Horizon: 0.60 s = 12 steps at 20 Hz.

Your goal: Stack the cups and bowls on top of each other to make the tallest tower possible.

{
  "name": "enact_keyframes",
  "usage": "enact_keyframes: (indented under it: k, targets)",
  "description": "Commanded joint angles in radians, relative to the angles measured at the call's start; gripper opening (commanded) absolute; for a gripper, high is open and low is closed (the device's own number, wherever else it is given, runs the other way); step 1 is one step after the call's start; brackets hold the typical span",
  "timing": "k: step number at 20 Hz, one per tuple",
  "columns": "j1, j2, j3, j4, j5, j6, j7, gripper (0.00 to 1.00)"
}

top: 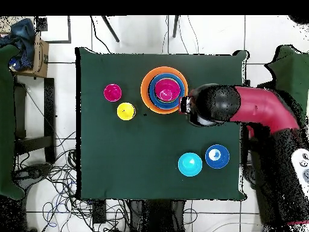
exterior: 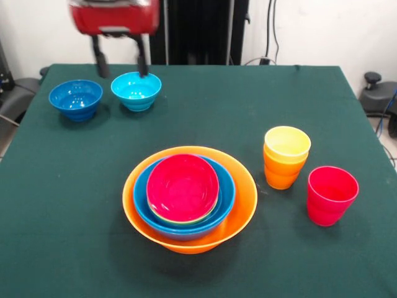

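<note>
Gripper fingers hang spread apart and hold nothing, high above the table near the stacked bowls. Next to the light-blue bowl sits a dark-blue bowl. Well apart, nearer the camera, stands the tower: orange bowl, blue bowl, red bowl on top. Yellow-on-orange cups and a red cup stand beside it.

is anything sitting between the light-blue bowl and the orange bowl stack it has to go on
Nothing visible does. The light-blue bowl sits well away from the open gripper, and only bare green tablecloth lies between it and the tower. The dark-blue bowl is off to the side, and the cups stand beside the tower.
</note>
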Motion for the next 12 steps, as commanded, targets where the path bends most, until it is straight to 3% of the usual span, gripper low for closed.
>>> enact_keyframes:
  k: [1, 4, 7, 12]
  targets:
    - [-0.050, -0.036, 0.079, 0.157, -0.040, 0.066, -0.326, 1.00]
    - [-0.088, -0.057, 0.108, 0.233, -0.079, -0.022, -0.337, 1.00]
    - [-0.097, -0.065, 0.135, 0.251, -0.090, -0.052, -0.309, 1.00]
    - [-0.009, -0.039, 0.125, 0.161, -0.068, 0.003, -0.163, 1.00]
